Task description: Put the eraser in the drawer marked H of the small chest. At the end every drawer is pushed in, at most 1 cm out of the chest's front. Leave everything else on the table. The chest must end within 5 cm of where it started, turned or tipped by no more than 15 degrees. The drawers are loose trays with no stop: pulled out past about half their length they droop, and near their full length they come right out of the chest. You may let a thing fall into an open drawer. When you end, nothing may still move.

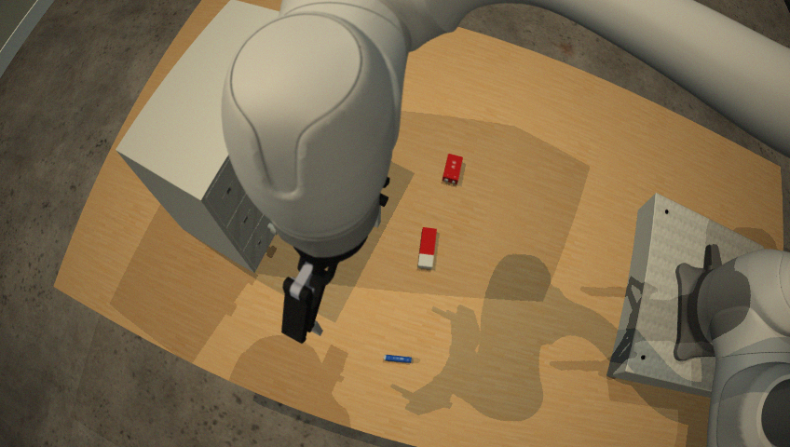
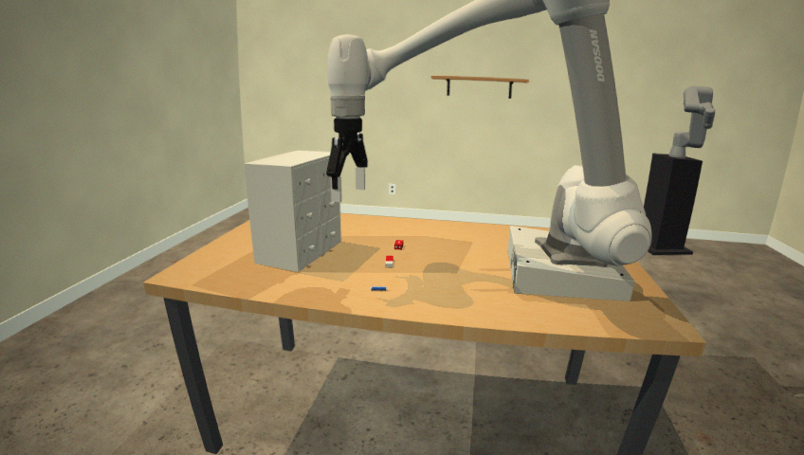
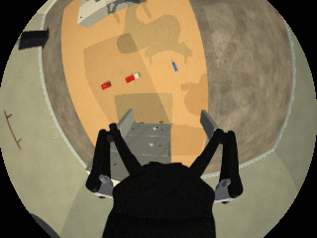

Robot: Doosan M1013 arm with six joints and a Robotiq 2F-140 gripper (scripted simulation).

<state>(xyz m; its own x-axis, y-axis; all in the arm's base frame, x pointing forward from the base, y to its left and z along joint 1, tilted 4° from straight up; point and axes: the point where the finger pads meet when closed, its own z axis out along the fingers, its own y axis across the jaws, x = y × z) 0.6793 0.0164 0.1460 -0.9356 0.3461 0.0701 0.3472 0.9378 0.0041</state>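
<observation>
The eraser (image 1: 427,247) (image 2: 389,261) (image 3: 133,77), a red block with a white end, lies flat on the table (image 1: 498,83) to the right of the chest. The small grey chest (image 1: 177,110) (image 2: 276,209) (image 3: 155,142) stands at the table's left, and the drawers that show look pushed in. Their letters are too small to read. My gripper (image 1: 307,331) (image 2: 348,189) (image 3: 166,115) is open and empty. It points down and hangs in the air just in front of the chest's upper drawers, high above the table. My arm hides part of the chest's front in the overhead view.
A small all-red block (image 1: 453,168) (image 2: 398,244) (image 3: 106,85) lies beyond the eraser. A thin blue stick (image 1: 398,358) (image 2: 378,288) (image 3: 174,65) lies near the table's front edge. The arm's grey base plate (image 1: 660,265) (image 2: 564,279) is at the right.
</observation>
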